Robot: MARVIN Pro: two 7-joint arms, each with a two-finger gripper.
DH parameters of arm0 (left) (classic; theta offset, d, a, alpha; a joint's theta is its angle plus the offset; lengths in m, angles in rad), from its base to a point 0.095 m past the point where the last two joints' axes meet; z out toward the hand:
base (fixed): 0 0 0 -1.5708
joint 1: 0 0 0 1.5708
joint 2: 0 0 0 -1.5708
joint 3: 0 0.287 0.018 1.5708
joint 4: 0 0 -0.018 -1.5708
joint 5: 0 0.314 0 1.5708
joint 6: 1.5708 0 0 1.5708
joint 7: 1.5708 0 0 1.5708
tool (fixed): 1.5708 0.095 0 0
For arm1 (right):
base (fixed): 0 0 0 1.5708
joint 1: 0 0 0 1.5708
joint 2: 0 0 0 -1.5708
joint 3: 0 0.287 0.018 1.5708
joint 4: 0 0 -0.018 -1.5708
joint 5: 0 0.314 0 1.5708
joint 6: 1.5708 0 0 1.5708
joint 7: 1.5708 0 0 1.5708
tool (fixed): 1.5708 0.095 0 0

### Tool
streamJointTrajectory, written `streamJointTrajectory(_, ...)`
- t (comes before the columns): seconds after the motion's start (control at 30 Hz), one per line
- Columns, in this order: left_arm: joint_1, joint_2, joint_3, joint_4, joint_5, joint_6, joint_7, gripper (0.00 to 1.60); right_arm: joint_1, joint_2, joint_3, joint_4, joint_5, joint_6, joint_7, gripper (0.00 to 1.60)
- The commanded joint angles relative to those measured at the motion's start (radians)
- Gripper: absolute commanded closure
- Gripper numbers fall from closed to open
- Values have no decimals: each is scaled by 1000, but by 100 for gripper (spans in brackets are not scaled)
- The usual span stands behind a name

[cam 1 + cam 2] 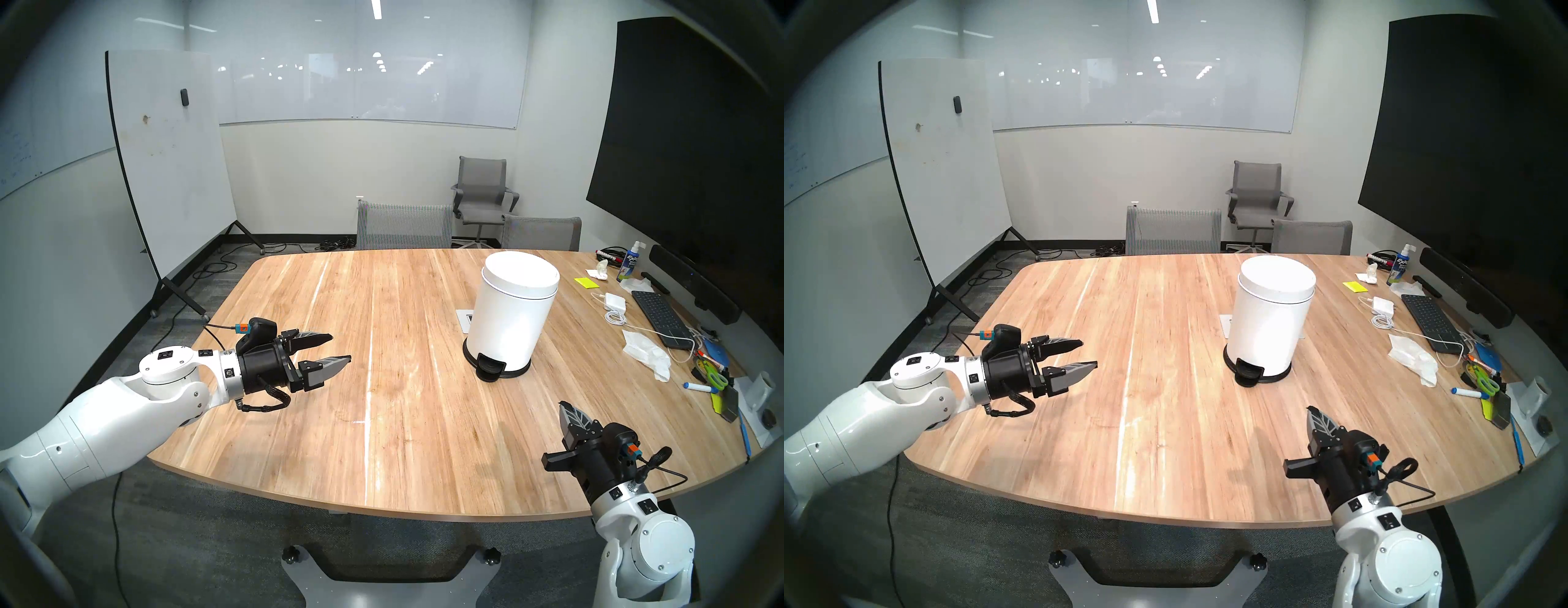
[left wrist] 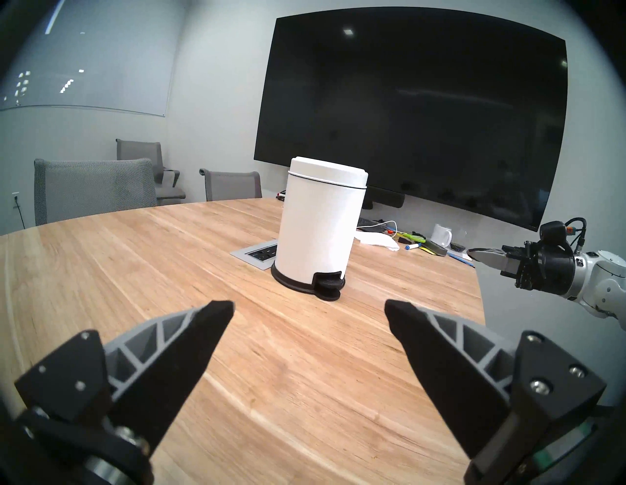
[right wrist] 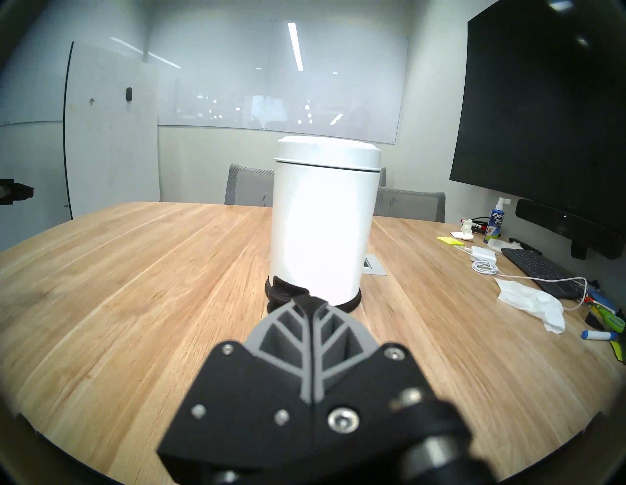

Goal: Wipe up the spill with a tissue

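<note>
Right tool: fingers pressed together, holding nothing, level above the near right part of the surface. The spill shows only as a faint thin arc on the wood, between the two tools and touched by neither. Left tool: fingers spread wide, empty, above the left side. Farther back, a white pedal bin stands upright, lid down. A crumpled tissue lies at the right edge, beside a keyboard.
</note>
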Motion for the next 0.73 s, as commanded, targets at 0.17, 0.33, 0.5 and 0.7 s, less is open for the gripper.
streamJointTrajectory(0.17, -7, 4, -12, -24, -3, -16, 5, 0, 5, 5, 10, -29, 33, -25, 23, 160)
streamJointTrajectory(0.33, -7, 5, -10, -25, -4, -17, 6, 0, 6, 3, 12, -28, 33, -25, 26, 160)
streamJointTrajectory(0.5, -8, 6, -10, -25, -4, -17, 6, 0, 7, 2, 13, -28, 33, -26, 29, 160)
streamJointTrajectory(0.7, -8, 6, -10, -24, -5, -17, 5, 0, 8, 0, 15, -28, 33, -26, 31, 160)
